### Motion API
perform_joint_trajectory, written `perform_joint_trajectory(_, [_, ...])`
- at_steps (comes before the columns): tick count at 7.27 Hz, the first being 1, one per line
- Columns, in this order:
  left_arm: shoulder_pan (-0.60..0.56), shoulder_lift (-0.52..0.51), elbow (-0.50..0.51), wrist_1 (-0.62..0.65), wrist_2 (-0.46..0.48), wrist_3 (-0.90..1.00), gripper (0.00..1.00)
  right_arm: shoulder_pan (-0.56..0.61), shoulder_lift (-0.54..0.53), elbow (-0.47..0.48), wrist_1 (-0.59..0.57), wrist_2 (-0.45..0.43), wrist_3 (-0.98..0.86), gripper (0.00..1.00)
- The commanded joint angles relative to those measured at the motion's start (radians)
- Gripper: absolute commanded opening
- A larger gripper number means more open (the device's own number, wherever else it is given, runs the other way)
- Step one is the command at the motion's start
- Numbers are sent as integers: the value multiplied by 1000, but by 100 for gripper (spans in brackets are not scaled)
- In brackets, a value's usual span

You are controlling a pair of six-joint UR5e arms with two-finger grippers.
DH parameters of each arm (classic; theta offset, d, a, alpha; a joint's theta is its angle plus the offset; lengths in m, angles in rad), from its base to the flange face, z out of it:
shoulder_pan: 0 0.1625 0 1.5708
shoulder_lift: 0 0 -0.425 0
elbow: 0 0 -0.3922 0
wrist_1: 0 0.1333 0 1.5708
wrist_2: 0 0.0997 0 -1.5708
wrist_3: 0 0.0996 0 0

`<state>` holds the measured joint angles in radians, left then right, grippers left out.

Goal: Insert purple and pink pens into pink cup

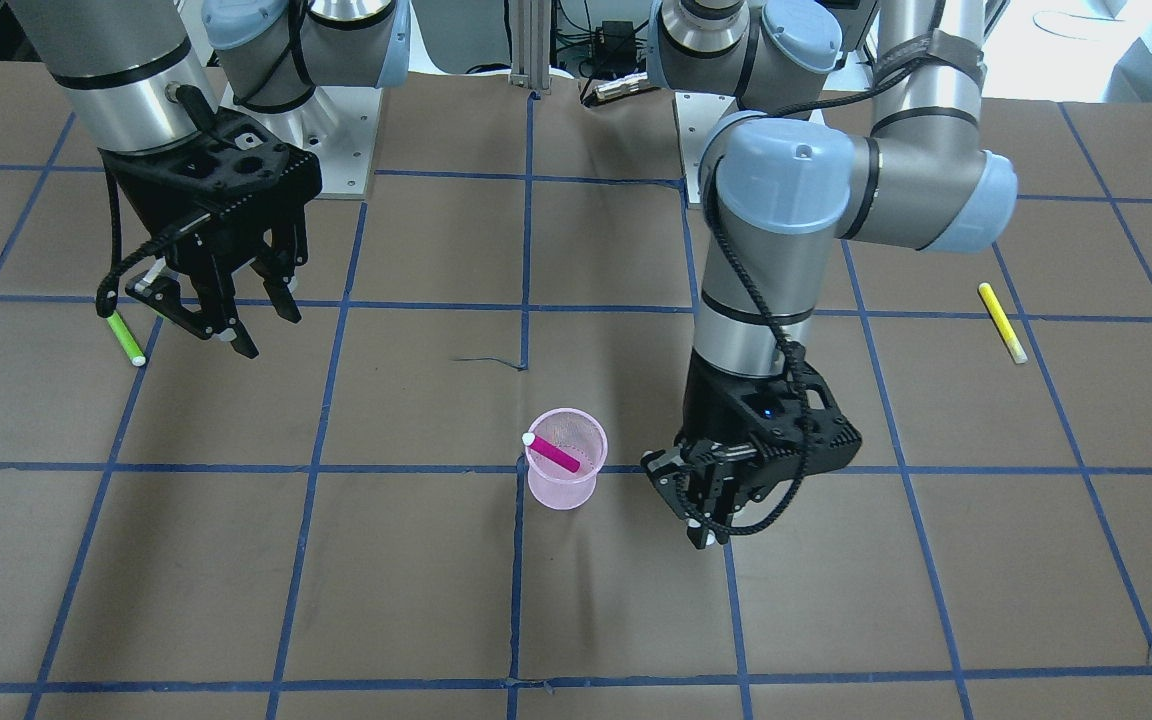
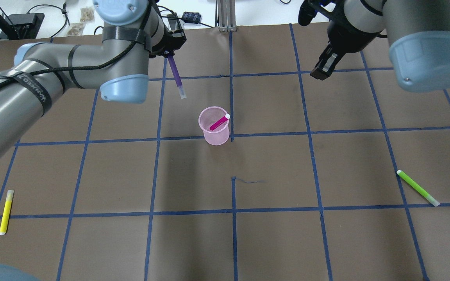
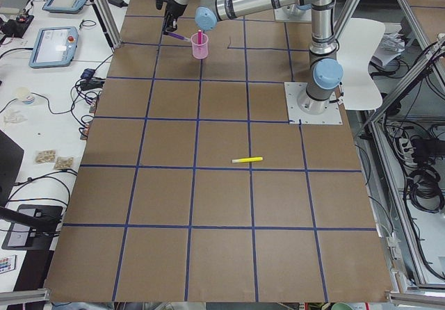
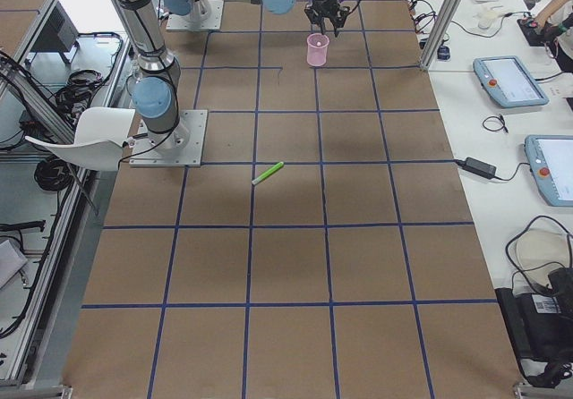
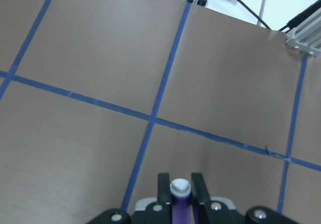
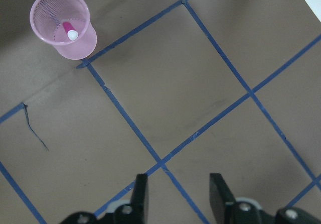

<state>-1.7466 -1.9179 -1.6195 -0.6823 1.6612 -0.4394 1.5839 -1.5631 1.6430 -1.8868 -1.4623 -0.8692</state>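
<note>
The pink mesh cup (image 2: 214, 125) stands upright near the table's middle, with the pink pen (image 2: 219, 122) leaning inside it, white cap up. My left gripper (image 1: 704, 530) is shut on the purple pen (image 2: 175, 76), which hangs above the table a little to the left of and beyond the cup. In the left wrist view the pen (image 5: 180, 204) sits between the fingers. My right gripper (image 1: 246, 320) is open and empty, raised well off to the cup's right. The cup (image 6: 63, 25) shows in the right wrist view.
A green pen (image 2: 417, 187) lies on the table at the near right. A yellow pen (image 2: 6, 212) lies at the near left. Blue tape lines grid the brown table top. Both arm bases stand at the robot's edge of the table.
</note>
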Motion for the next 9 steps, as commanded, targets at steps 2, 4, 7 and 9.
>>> perform_joint_trajectory(2, [-88, -7, -66, 27, 29, -136, 0, 8, -34, -17, 95, -16, 404, 54])
perform_joint_trajectory(4, [-117, -10, -74, 32, 29, -183, 0, 19, -20, -66, 194, -62, 589, 54])
perform_joint_trajectory(7, [-119, -10, -132, 78, 78, -179, 0, 41, 6, -100, 245, -69, 710, 54])
perform_joint_trajectory(9, [-120, -12, -160, 99, 77, -189, 0, 39, 5, -97, 249, -73, 720, 55])
